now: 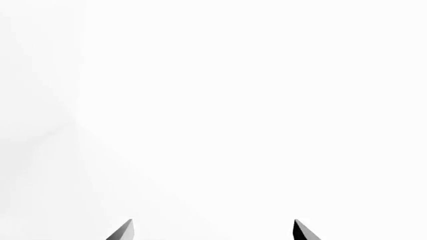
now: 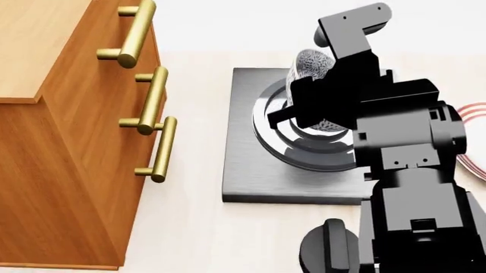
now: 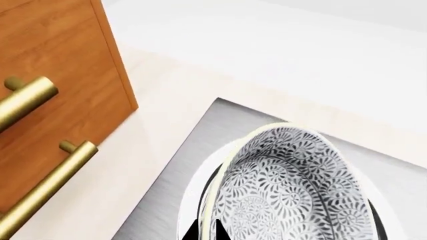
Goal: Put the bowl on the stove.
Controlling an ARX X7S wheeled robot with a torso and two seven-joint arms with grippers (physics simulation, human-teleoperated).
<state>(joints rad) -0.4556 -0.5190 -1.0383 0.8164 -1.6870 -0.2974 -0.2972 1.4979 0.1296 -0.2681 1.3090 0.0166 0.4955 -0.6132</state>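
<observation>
One bowl in play: deep, round, grey-and-white patterned outside, tipped well off level so its inside faces the right wrist camera. In the head view it sits over the middle of the stove, above the raised burner rings, mostly hidden behind the right arm. Whether its lower edge touches the rings cannot be told; a pale reflection of it shows in the shiny ring surface.

Right gripper: closed on the bowl at its rim. The wrist view shows dark finger tips hard against the cream rim edge at the frame's edge; the head view shows the black finger block overlapping the bowl's near side.

Stove: square, flat, dark-grey brushed metal slab, much wider than the bowl, lying on the pale counter. Its left edge runs close to, but apart from, the wooden cabinet.

Left of the stove: wooden cabinet with brass bar handles, drawer fronts facing right toward the stove. Same cabinet and handles appear in the right wrist view.

Right of the stove: sliver of a white plate with red rings, mostly cut off by the frame and the arm.

Near edge of the counter: black round knob, just near of the stove's near right corner.

Left gripper: only two dark finger tips show, set wide apart, nothing between them, against a blank white background. Not visible in the head view.
</observation>
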